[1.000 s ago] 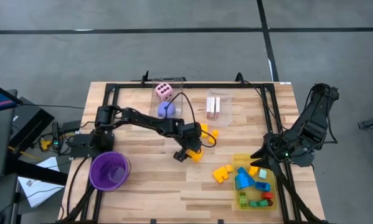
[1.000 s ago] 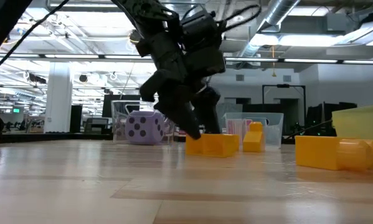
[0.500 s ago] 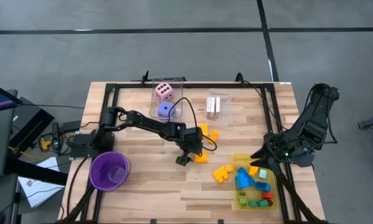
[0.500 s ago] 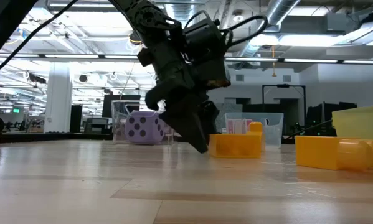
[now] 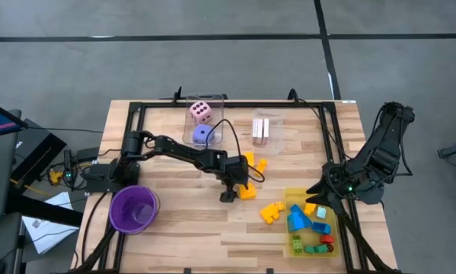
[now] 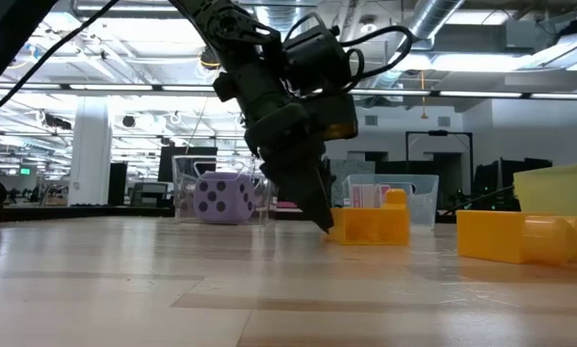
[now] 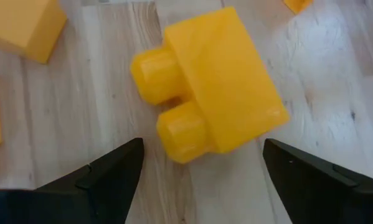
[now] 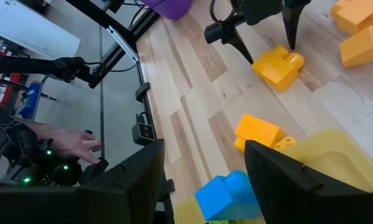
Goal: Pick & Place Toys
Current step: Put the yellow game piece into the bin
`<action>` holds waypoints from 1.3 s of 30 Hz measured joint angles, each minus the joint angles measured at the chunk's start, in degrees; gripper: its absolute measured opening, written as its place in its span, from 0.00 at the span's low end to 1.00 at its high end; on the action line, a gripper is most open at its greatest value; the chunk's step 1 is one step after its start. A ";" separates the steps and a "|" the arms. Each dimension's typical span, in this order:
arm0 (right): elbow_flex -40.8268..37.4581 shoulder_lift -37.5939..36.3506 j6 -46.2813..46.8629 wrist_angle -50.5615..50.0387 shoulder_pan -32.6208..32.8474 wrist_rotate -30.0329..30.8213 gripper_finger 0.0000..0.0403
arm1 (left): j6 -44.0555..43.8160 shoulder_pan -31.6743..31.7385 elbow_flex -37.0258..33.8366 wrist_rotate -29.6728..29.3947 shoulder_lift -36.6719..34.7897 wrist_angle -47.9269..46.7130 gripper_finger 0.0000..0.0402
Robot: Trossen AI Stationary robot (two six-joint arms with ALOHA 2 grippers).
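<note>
**Left claw spread over a yellow block, mid-table**

Left gripper points down w/ fingers spread, tips at the board; the yellow block lies between them, not pinched, studs sideways. Two more yellow pieces sit just beyond it, another yellow block nearer the yellow tray of mixed toys. Pink die & purple die in the clear box at the far edge. Right gripper waits by the tray, fingers apart, empty.

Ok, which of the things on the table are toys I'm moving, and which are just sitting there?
Job:
- yellow block between the open left pincer
- yellow blocks
- orange blocks
- pink die
- purple die
- cards
- blue blocks

Lying about:
- purple cup
- yellow tray
</note>
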 joint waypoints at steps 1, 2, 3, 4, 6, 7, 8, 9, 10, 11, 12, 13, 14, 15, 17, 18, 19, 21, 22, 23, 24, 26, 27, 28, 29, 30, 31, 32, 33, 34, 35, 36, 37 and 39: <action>0.00 0.00 0.00 -0.03 0.01 0.00 0.53 | -1.24 -0.04 -0.02 -0.08 -0.34 -0.46 0.83; 0.00 0.00 0.00 -0.02 0.00 0.00 0.53 | -2.42 -0.04 -0.04 -0.13 -0.64 -1.03 0.84; 0.00 0.00 0.00 -0.02 0.01 -0.01 0.53 | -3.36 -0.11 -0.07 -0.13 -0.87 -0.86 0.86; 0.00 0.00 0.00 0.03 0.02 -0.02 0.53 | -4.38 -0.23 -0.08 -0.43 -1.32 -1.08 0.88; 0.00 -0.02 0.00 0.12 0.07 -0.06 0.53 | -5.51 -0.53 -0.11 -1.55 -2.37 -0.98 0.91; 0.00 0.00 0.00 0.17 0.07 -0.21 0.53 | -5.66 -0.78 -0.11 -2.55 -2.99 -0.73 0.93; 0.00 0.00 0.00 0.12 0.07 -0.28 0.53 | -5.79 -1.05 -0.11 -3.09 -3.48 -0.29 0.95; 0.00 0.00 -0.01 0.15 0.07 -0.30 0.53 | -6.38 -1.40 -0.09 -3.64 -3.83 1.56 0.97; 0.00 0.00 -0.10 0.10 0.07 -0.58 0.53 | -7.24 -1.83 -0.09 -3.93 -4.06 2.98 0.98; 0.00 0.00 -0.36 0.02 0.07 -0.86 0.53 | -8.14 -2.33 -0.09 -4.11 -4.26 4.39 0.99; 0.00 0.00 -0.67 -0.02 0.07 -1.21 0.53 | -9.07 -2.97 -0.08 -5.01 -4.32 6.27 0.99; 0.00 0.00 -0.86 -0.10 0.07 -1.47 0.53 | -10.34 -3.72 -0.04 -6.24 -4.32 7.43 0.99; 0.00 0.00 -0.94 -0.13 0.07 -1.53 0.53 | -11.42 -4.52 -0.04 -7.58 -4.32 7.95 0.99; 0.00 0.00 -0.94 -0.15 0.07 -1.53 0.53 | -11.83 -5.39 -0.04 -9.65 -4.24 8.52 0.99; 0.00 -0.01 -0.95 -0.35 0.07 -1.53 0.53 | -12.12 -7.24 -0.04 -14.66 -3.87 10.26 0.99; 0.00 0.00 -0.98 -0.53 0.07 -1.50 0.53 | -12.71 -7.93 -0.06 -16.87 -3.84 10.55 0.99; 0.00 -0.02 -0.98 -0.84 0.07 -1.49 0.53 | -13.43 -8.53 -0.07 -19.11 -3.80 11.16 0.99; 0.00 -0.02 -1.01 -2.05 0.07 -1.51 0.53 | -15.57 -9.29 0.06 -23.86 -3.15 12.10 1.00; 0.00 0.00 -1.23 -2.43 0.07 -1.51 0.53 | -16.99 -9.35 -0.04 -25.12 -2.97 11.24 0.99; 0.00 -0.02 -1.70 -2.58 0.07 -1.51 0.53 | -18.49 -9.17 -0.15 -25.42 -2.74 10.76 0.99; 0.00 -0.02 -2.05 -2.86 0.07 -1.51 0.53 | -19.91 -8.91 -0.10 -25.55 -1.97 11.81 0.99; 0.00 -0.02 -2.50 -3.44 0.07 -1.52 0.53 | -22.30 -8.65 -0.01 -25.49 -0.96 11.57 1.00; 0.00 -0.05 -2.63 -3.59 0.07 -1.51 0.53 | -23.12 -8.61 -0.07 -25.81 -0.30 11.47 1.00; 0.00 -0.07 -2.62 -3.75 0.07 -1.51 0.53 | -23.88 -8.61 -0.07 -26.60 0.24 11.74 0.99; 0.00 -0.07 -2.62 -3.95 0.07 -1.51 0.53 | -24.83 -8.51 -0.09 -27.01 0.76 11.30 0.99; 0.00 -0.10 -2.62 -3.99 0.07 -1.52 0.53 | -25.09 -8.48 -0.09 -27.14 0.99 11.40 1.00; 0.00 -0.11 -2.62 -3.96 0.07 -1.51 0.53 | -25.22 -8.48 -0.11 -27.15 1.01 11.28 1.00; 0.00 -0.11 -2.62 -3.96 0.07 -1.51 0.53 | -25.22 -8.48 -0.09 -27.19 1.01 11.17 1.00; 0.00 -0.11 -2.62 -3.97 0.07 -1.51 0.53 | -25.20 -8.46 -0.04 -27.17 0.99 10.85 1.00; 0.00 -0.11 -2.62 -4.02 0.07 -1.51 0.53 | -25.19 -8.43 -0.04 -27.19 0.99 9.93 1.00; 0.00 -0.11 -2.62 -4.14 0.07 -1.51 0.53 | -25.19 -8.41 -0.16 -27.21 0.99 9.20 1.00; 0.00 -0.11 -2.62 -4.44 0.07 -1.51 0.53 | -25.24 -8.41 -0.59 -27.19 0.99 9.25 1.00; 0.00 -0.11 -2.61 -4.72 0.07 -1.51 0.53 | -25.50 -8.41 -1.13 -27.10 0.99 9.65 1.00; 0.00 -0.11 -2.62 -4.86 0.07 -1.51 0.53 | -27.41 -8.41 -2.65 -26.17 0.99 10.65 0.99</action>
